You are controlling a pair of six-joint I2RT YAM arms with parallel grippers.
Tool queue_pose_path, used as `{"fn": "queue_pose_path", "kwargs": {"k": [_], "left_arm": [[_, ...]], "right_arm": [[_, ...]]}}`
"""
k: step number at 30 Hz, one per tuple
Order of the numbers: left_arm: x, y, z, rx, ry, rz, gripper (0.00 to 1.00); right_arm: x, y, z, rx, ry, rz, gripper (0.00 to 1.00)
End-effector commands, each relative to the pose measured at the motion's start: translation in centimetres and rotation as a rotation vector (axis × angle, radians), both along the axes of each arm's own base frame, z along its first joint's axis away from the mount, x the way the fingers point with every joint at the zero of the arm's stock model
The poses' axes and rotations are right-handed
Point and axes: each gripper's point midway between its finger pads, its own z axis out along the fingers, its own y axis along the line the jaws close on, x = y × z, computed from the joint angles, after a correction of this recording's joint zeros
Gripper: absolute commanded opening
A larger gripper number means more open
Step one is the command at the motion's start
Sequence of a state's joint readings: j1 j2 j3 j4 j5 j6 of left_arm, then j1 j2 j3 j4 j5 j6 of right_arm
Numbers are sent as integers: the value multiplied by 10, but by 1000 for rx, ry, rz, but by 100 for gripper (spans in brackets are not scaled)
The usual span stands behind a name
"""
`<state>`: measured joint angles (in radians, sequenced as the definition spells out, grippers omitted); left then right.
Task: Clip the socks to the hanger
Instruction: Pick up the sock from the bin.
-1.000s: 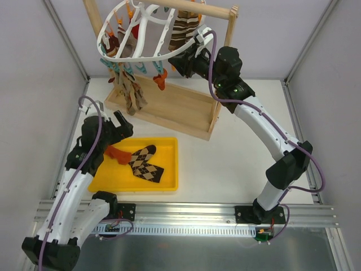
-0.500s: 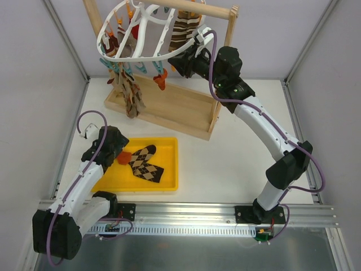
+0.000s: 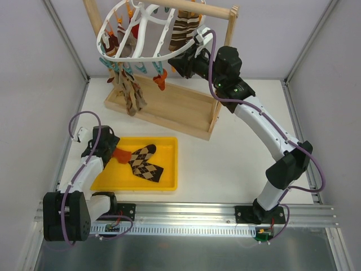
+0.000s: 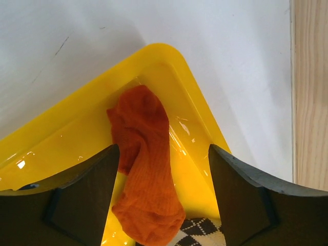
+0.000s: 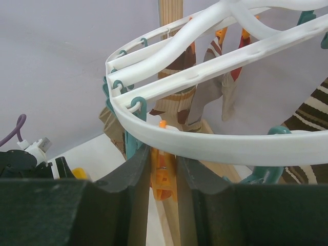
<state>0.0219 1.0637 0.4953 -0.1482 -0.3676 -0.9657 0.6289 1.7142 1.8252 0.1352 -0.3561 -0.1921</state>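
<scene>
My left fingers [image 4: 163, 197] stand wide on either side of an orange sock [image 4: 146, 179] lying in a corner of the yellow tray [image 4: 77, 118]. My right fingers [image 5: 163, 177] pinch an orange peg [image 5: 163, 179] beneath the hanger [image 5: 215, 146] rim.

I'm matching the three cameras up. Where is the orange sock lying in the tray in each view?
Top external: orange sock at the yellow tray's left end, beside the argyle sock.
Left wrist: centre frame, in the tray's corner, between the open jaws.
Right wrist: not in view.
Shared landmark: the yellow tray, seen in the top and left wrist views.
</scene>
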Motion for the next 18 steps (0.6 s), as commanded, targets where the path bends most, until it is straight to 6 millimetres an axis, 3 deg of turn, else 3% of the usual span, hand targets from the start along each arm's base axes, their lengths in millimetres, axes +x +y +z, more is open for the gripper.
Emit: {"fn": "queue_pose_path", "kwargs": {"k": [1, 9, 12, 14, 18], "left_arm": [[8, -1, -2, -19, -31, -10, 70], [1, -2, -15, -50, -7, 17, 69], [-1, 0, -20, -42, 10, 32, 64], [-2, 3, -24, -39, 21, 47, 60], [-5, 6, -28, -31, 34, 73, 36]], "right_arm": [[-5, 0, 25, 26, -62, 11, 1], [-1, 1, 22, 18, -60, 1, 1], [-1, 1, 22, 18, -60, 1, 1], [0, 1, 22, 18, -60, -2, 1], [0, 1, 23, 18, -61, -5, 1]]}}
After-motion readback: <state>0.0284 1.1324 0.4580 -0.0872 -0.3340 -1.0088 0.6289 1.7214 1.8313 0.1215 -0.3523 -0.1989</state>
